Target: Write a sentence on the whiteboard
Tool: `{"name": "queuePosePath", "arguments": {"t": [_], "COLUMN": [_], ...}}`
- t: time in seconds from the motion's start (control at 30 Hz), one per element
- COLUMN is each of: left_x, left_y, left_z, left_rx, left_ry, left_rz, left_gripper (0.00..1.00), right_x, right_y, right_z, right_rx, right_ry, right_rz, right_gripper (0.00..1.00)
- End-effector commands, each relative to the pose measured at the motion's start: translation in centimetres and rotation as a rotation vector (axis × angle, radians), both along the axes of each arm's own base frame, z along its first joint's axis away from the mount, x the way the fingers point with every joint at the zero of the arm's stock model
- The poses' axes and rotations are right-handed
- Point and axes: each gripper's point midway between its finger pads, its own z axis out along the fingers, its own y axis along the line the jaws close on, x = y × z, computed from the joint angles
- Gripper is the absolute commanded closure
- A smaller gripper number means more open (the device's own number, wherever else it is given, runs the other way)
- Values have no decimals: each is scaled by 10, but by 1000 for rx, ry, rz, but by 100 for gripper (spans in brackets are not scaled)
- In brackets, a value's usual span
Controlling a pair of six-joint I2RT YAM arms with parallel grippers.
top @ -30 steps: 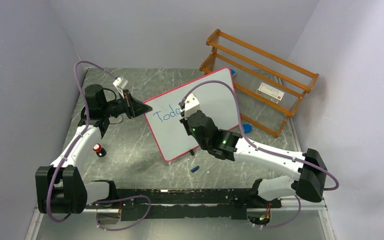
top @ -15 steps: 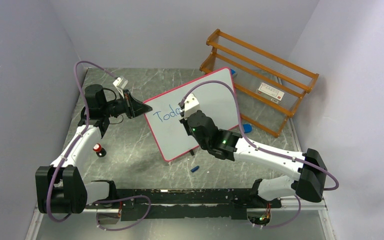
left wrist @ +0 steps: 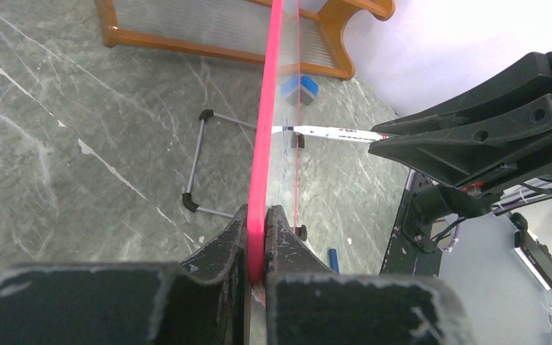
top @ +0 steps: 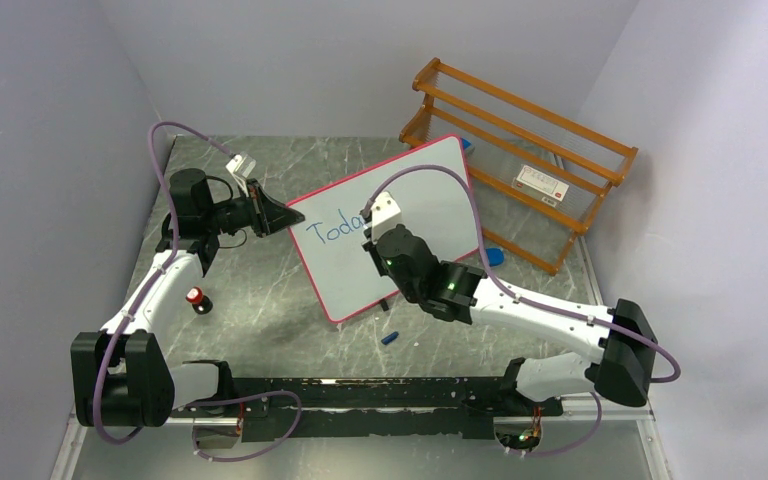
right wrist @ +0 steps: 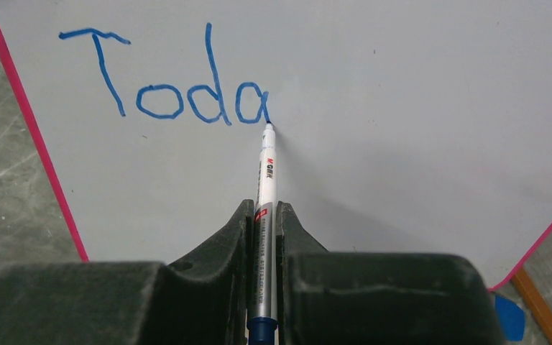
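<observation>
We see the marker [right wrist: 267,165] only in wrist views: right tool [right wrist: 264,210] gripping it at "Toda" [right wrist: 214,72], left tool [left wrist: 257,213] clamping the whiteboard [left wrist: 264,108].

The top view looks down from high behind the arm bases, which lie along the bottom of the frame, and takes in the whole bench [top: 260,290], with the board [top: 340,270] at centre. The left wrist view sits very near the board's rim, sighting along it edge-on past the left tool [left wrist: 259,223], with the marker [left wrist: 330,131] at mid-right. The right wrist view faces the board's white face from close over the right tool [right wrist: 264,212]. Both wrist views share the marker; all three share the board.
</observation>
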Motion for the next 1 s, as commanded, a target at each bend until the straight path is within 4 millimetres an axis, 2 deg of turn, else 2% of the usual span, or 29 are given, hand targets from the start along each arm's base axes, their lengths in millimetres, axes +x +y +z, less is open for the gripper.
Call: {"name": "queuePosePath", "arguments": {"t": [0.0, 0.2, 0.53, 0.97], "left_x": [-6, -6, -6, -6], "left_y": [-5, -5, -5, -5], "left_z": [-36, -36, -36, -36], "left_rx": [80, 80, 83, 83], "left_ry": [32, 33, 33, 34], "left_rz": [-26, -28, -26, -25], "left_gripper": [95, 95, 95, 95], "right_x": [-1, 2, 7, 14], "right_y": [-9, -13, -12, -3], "right_z": [-2, 0, 24, 29], "right_rx": [4, 3, 73, 88], "right_ry": [5, -11, -50, -52], "right_rz": [-21, -45, -30, -2], "right_gripper": [100, 100, 100, 100]}}
